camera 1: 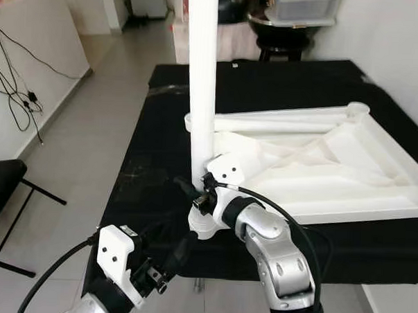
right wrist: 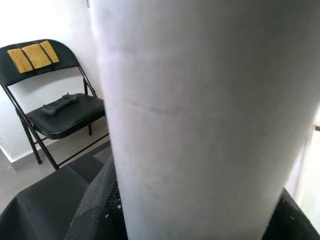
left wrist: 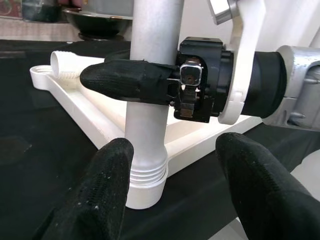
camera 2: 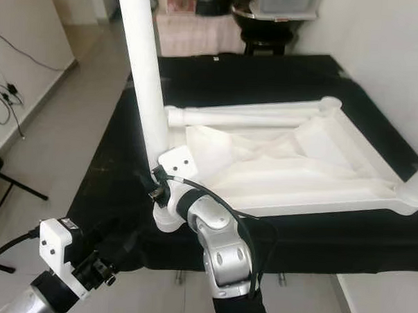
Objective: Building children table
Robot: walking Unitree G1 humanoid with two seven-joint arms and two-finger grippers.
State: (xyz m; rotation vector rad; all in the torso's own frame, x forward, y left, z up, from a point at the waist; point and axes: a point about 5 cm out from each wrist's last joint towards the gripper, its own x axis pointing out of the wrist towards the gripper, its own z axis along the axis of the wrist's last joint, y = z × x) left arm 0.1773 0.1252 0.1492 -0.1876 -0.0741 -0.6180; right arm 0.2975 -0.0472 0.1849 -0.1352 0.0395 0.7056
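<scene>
A white children's table top [camera 1: 346,183] lies upside down on the black-covered table [camera 1: 160,161]. A white leg [camera 1: 201,73] stands upright in its near left corner socket [left wrist: 146,192]. My right gripper [camera 1: 193,190] is shut on this leg just above the socket, one black finger [left wrist: 125,80] wrapping its front. The leg [right wrist: 200,120] is pressed close to the right wrist camera. My left gripper [camera 1: 174,248] hangs open in front of the socket, its two fingertips [left wrist: 112,160] spread either side of the leg's base without touching it. A second white leg [camera 1: 280,121] lies along the top's far edge.
A black folding chair [camera 1: 3,182] stands on the floor to the left, with cables [camera 1: 18,86] hanging on the wall behind it. A dark round stand with a bowl [camera 1: 280,28] sits beyond the table. The table's front edge is right below my arms.
</scene>
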